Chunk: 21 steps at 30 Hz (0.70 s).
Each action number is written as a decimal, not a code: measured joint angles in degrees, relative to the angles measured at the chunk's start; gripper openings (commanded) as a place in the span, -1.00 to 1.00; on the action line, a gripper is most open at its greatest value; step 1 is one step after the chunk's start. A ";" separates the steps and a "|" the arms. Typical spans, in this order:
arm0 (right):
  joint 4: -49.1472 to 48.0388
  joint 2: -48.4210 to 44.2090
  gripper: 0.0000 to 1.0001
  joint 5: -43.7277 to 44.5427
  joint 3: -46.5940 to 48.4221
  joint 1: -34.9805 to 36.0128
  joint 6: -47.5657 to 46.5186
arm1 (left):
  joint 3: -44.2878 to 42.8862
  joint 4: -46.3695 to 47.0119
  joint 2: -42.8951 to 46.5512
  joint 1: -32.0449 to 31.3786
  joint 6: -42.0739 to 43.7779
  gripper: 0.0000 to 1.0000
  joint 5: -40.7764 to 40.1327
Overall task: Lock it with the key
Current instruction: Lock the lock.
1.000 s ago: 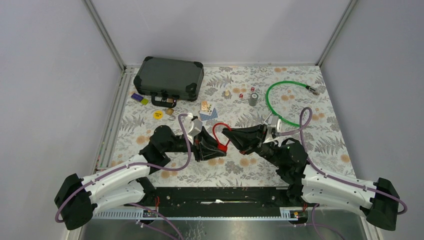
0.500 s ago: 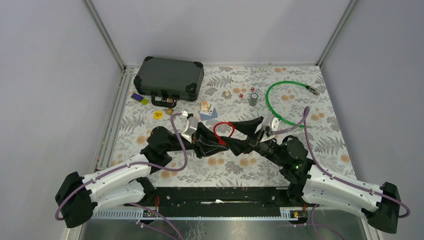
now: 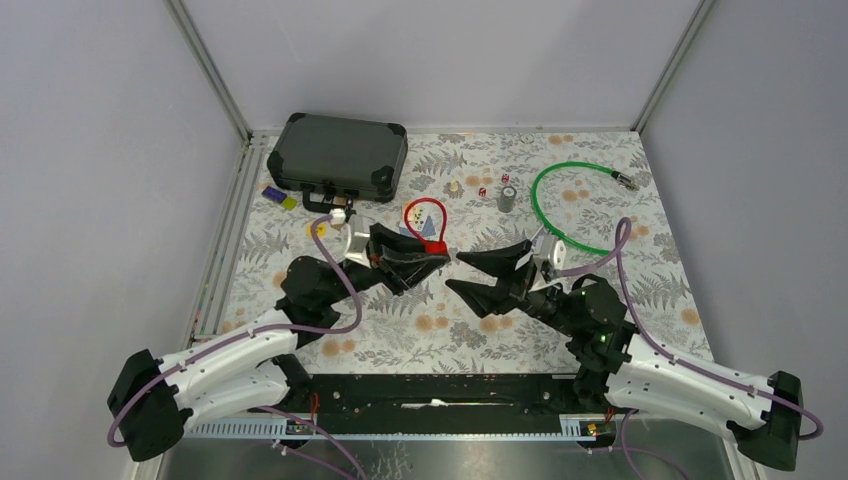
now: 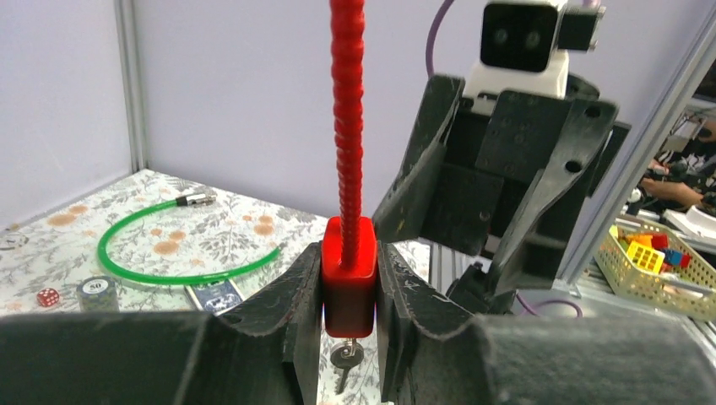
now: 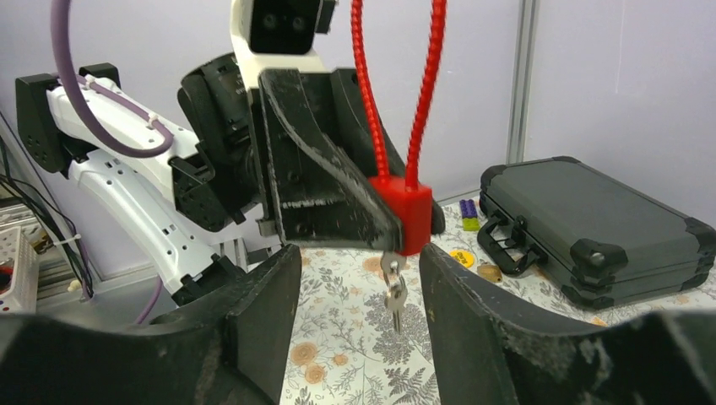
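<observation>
My left gripper [image 3: 428, 255] is shut on the body of a red cable lock [image 4: 348, 274], held up above the table with its ribbed red loop [image 3: 424, 214] rising upward. A small silver key [image 5: 394, 294] on a ring hangs from the underside of the lock body [image 5: 404, 214]; it also shows in the left wrist view [image 4: 344, 359]. My right gripper [image 3: 467, 273] is open and empty, facing the lock from the right, its fingers [image 5: 473, 321] spread either side of the hanging key without touching it.
A dark grey hard case [image 3: 340, 155] sits at the back left with small blocks and a yellow disc [image 3: 316, 228] before it. A green cable loop [image 3: 570, 195], a small grey cylinder [image 3: 507, 197], dice and cards lie at the back right.
My left gripper has lifted the red lock up and toward the back. My right gripper has opened part way.
</observation>
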<state>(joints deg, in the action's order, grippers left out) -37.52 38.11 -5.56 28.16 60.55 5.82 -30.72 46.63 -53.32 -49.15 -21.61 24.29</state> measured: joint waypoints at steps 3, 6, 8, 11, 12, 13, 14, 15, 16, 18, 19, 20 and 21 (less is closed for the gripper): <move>-0.09 1.18 0.12 -0.22 0.00 0.00 -0.04 | 0.00 1.07 1.09 0.07 -1.05 -1.00 -1.88; -0.11 3.17 0.12 -0.22 0.00 0.00 -0.44 | 0.02 2.45 2.27 0.11 -2.78 -1.00 -3.80; -0.09 4.44 0.10 -0.20 0.04 0.00 -0.94 | 0.11 3.74 2.75 0.11 -3.74 -1.00 -4.28; 0.02 5.70 0.09 -0.22 0.68 0.00 -1.53 | 0.35 6.01 3.13 0.11 -5.05 -1.00 -4.20; 0.11 6.08 0.09 -0.39 1.22 0.02 -1.55 | 0.37 6.80 3.10 0.11 -5.46 -1.00 -3.96; 0.50 6.38 0.09 -0.63 2.03 0.02 -1.57 | 0.37 7.52 3.06 0.11 -5.86 -1.00 -3.65; 0.98 6.60 0.10 -1.14 2.99 0.02 -1.51 | 0.37 8.28 3.04 0.11 -6.34 -1.00 -3.28; 1.18 6.78 0.10 -1.51 3.87 0.04 -1.38 | 0.37 9.29 2.95 0.11 -6.84 -1.00 -2.86; 1.31 6.84 0.10 -2.05 4.85 0.04 -1.03 | 0.37 10.14 2.84 0.11 -7.23 -1.00 -2.40; 1.25 6.82 0.09 -3.04 6.29 0.04 -0.20 | 0.37 12.02 2.51 0.11 -8.09 -1.00 -1.55; 1.20 6.82 0.08 -3.56 6.88 0.04 0.37 | 0.37 12.79 2.34 0.11 -8.50 -1.00 -1.14; 1.22 6.80 0.06 -4.09 7.26 0.04 0.81 | 0.37 13.53 2.14 0.11 -8.85 -1.00 -0.70; 1.22 6.75 0.03 -4.68 7.50 0.04 1.40 | 0.37 14.12 1.95 0.11 -9.20 -1.00 -0.26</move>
<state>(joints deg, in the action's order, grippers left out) -36.29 44.86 -10.24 35.66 60.60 7.22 -30.35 60.75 -51.37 -49.04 -30.81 24.03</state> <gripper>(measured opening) 0.544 0.243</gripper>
